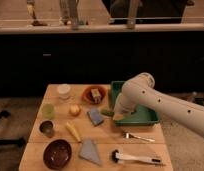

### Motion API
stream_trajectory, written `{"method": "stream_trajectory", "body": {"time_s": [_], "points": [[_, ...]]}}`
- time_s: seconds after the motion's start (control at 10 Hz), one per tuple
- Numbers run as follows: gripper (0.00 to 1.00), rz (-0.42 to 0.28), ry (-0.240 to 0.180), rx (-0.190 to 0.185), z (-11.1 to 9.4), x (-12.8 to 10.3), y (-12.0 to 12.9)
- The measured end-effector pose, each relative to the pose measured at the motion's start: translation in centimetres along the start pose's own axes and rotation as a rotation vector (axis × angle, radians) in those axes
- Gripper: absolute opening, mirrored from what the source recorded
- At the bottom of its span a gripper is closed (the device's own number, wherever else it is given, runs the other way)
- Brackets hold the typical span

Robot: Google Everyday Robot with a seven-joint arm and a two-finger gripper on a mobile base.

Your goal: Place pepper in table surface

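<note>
Green pepper (107, 113) lies at your gripper (116, 116), beside the dark green tray (145, 119) on the wooden table surface (105, 136); you cannot tell the finger state.

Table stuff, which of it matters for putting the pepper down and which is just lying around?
Job: pepper, beside the tray; table surface; pincer, low over the tray's left edge.
Lying about: tray, purple bowl, light green cup, brush, fork.
</note>
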Motion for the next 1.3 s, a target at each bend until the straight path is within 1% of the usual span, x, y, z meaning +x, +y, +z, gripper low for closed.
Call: {"method": "stream_trajectory", "body": {"time_s": [0.3, 0.5, 0.6, 0.8, 1.0, 1.3], "points": [[0.09, -0.048, 0.003, -0.006, 0.6, -1.6, 1.8], [0.09, -0.084, -0.003, -0.020, 1.4, -3.5, 3.3], [0.09, -0.099, -0.007, -0.034, 2.1, -4.3, 3.9], [0.09, -0.099, -0.016, -0.063, 3.4, -4.8, 4.7], [0.09, -0.099, -0.016, -0.100, 5.4, -5.5, 5.5], [0.09, -0.073, 0.001, -0.146, 8.4, -5.1, 5.9]]}}
